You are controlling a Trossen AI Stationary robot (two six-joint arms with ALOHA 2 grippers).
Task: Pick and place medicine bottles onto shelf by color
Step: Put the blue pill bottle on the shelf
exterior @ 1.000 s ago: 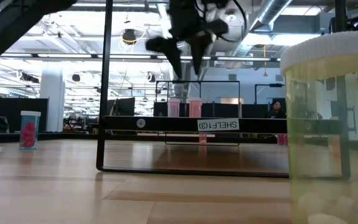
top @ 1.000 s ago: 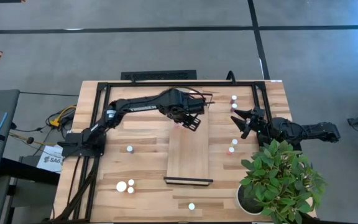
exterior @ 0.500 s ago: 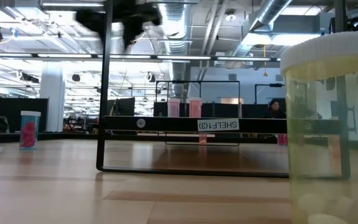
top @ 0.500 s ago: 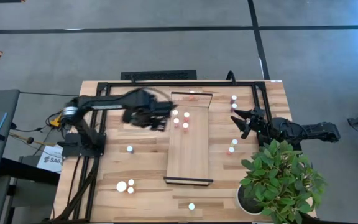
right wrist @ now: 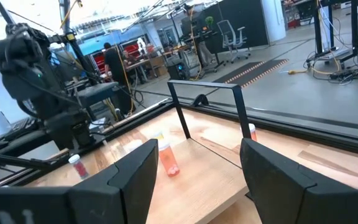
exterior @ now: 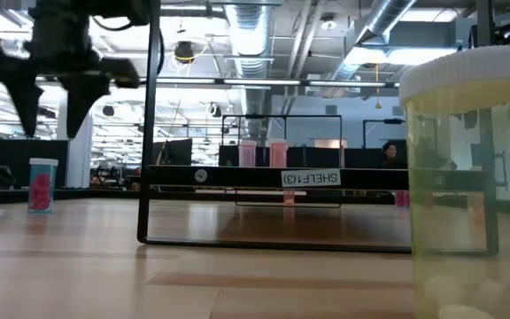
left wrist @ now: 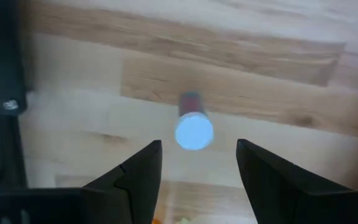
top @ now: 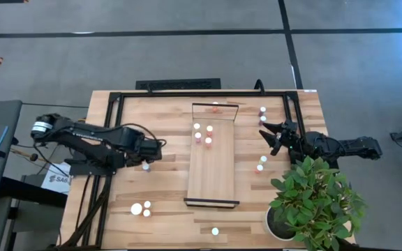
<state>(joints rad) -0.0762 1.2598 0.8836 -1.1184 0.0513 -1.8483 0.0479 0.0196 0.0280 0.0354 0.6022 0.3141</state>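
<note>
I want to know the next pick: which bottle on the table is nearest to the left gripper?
The lone bottle on the tabletop left of the shelf. The left gripper, open, hovers right above it; every other bottle stands clearly farther away.

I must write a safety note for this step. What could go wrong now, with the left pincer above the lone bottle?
1. The left pincer hangs open over the bottle, which looks centred between the fingers; a finger could still tip it.
2. On the shelf, four bottles stand close together; placing another beside them could knock one.
</note>
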